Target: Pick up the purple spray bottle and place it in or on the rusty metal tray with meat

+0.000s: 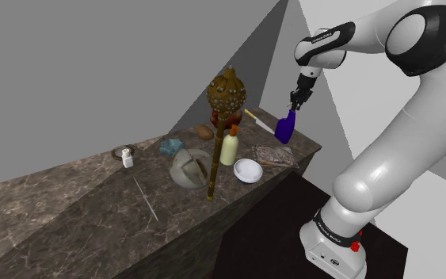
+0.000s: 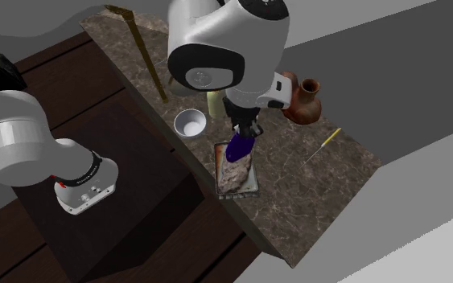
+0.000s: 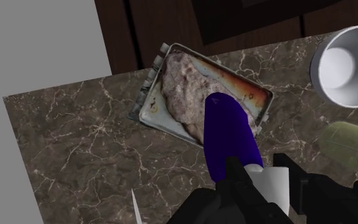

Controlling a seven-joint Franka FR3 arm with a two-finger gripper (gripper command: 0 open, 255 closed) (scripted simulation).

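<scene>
**Purple spray bottle hangs over the meat tray at the table's end**

Purple spray bottle [image 1: 286, 127] [image 2: 239, 147] [image 3: 231, 137] is in the claw [image 1: 296, 103] [image 2: 246, 129] [image 3: 258, 173]. The black fingers are clamped on the bottle's white sprayer head, and its body points down and away from the hand.

It is over the rusty metal tray [image 1: 275, 155] [image 2: 253, 191] [image 3: 147, 109]. In the wrist view its purple body covers one end of the meat [image 2: 234, 173] [image 3: 182, 89] and the tray's rim on the side toward the white bowl [image 1: 248, 170] [image 2: 190, 122] [image 3: 349, 67]. In the shoulder view the bottle's base looks lifted clear of the tray, though contact cannot be ruled out.

The tray lies flat on the dark marbled table [image 1: 70, 206] [image 2: 297, 185] [image 3: 75, 146]. It sits close to the end corner and against the edge that faces the robot's stand. The bowl stands just beside it along that same edge.

A pale bottle [image 1: 229, 148] [image 3: 355, 143] stands next to the bowl, farther in from the edge. A tall studded mace [image 1: 226, 97] stands upright to the left of it in the shoulder view. A yellow-handled knife [image 1: 257, 121] [image 2: 323, 145] lies near the far edge, well apart from the tray. A brown jug [image 2: 305, 100] stands beside the arm's wrist in the second exterior view.
</scene>
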